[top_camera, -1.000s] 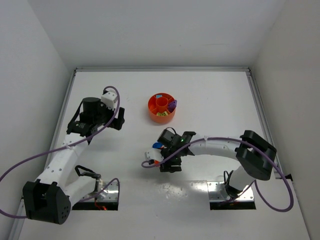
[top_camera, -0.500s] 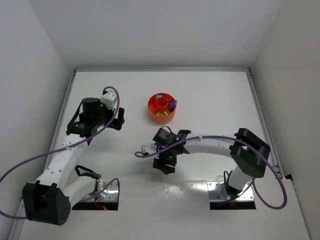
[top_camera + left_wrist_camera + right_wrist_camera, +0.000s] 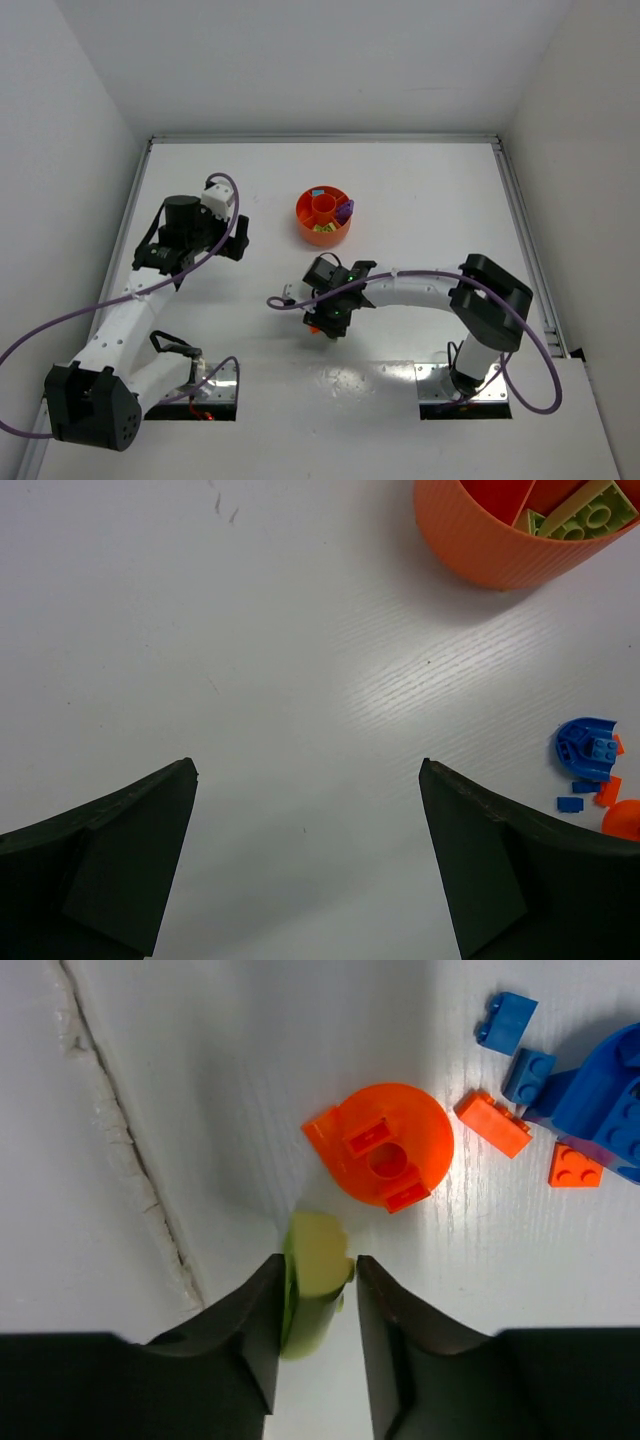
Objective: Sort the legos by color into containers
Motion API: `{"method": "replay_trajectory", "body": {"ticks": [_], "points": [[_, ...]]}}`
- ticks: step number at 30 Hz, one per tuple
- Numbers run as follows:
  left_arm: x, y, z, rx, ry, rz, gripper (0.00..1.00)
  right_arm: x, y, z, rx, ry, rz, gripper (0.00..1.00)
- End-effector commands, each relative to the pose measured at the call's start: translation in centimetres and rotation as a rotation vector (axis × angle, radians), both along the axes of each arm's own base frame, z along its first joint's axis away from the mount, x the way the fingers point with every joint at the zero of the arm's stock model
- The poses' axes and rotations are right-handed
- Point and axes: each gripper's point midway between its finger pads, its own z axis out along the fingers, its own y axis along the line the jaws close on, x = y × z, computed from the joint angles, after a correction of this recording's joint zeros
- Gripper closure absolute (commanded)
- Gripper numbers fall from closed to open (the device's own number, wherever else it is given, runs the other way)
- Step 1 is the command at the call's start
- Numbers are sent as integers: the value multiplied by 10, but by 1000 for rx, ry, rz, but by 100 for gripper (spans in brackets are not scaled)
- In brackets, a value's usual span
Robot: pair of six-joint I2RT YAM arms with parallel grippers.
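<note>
My right gripper (image 3: 318, 1262) is shut on a pale yellow-green lego (image 3: 316, 1245), low over the table in front of the orange tray (image 3: 320, 238). Just beyond its fingertips lies a round orange piece (image 3: 388, 1145). Right of that are two small orange bricks (image 3: 493, 1123) and several blue pieces (image 3: 605, 1100). The tray's sections hold yellow-green bricks (image 3: 585, 510) and a purple piece (image 3: 344, 211). My left gripper (image 3: 307, 770) hangs open and empty over bare table, left of the tray wall (image 3: 480, 545). Seen from its wrist, the blue round piece (image 3: 583, 748) lies to the right.
A rough seam in the table surface (image 3: 120, 1160) runs just left of the right gripper. Purple cables trail from both arms. White walls close in the table on three sides, with a metal rail (image 3: 525, 230) along the right edge.
The right arm swung a little to the left over the loose pile. Its jaws narrowed from partly open onto the yellow-green lego. The left arm stayed still.
</note>
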Motion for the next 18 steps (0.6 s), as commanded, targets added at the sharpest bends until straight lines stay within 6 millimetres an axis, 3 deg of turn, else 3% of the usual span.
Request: {"method": "replay_trajectory", "body": {"ticks": [1,3,8,14,18], "points": [[4,3,10,-3,-48,8,0,12,11,3,19,-50,-26,66],[4,3,10,-3,-48,8,0,14,10,3,22,-66,-22,74],[3,3,13,-4,-57,8,0,25,11,31,66,-126,-14,82],[3,3,13,-4,-57,8,0,87,10,96,113,-376,-19,85],[4,3,15,-5,-67,8,0,133,13,128,135,-502,-70,85]]}}
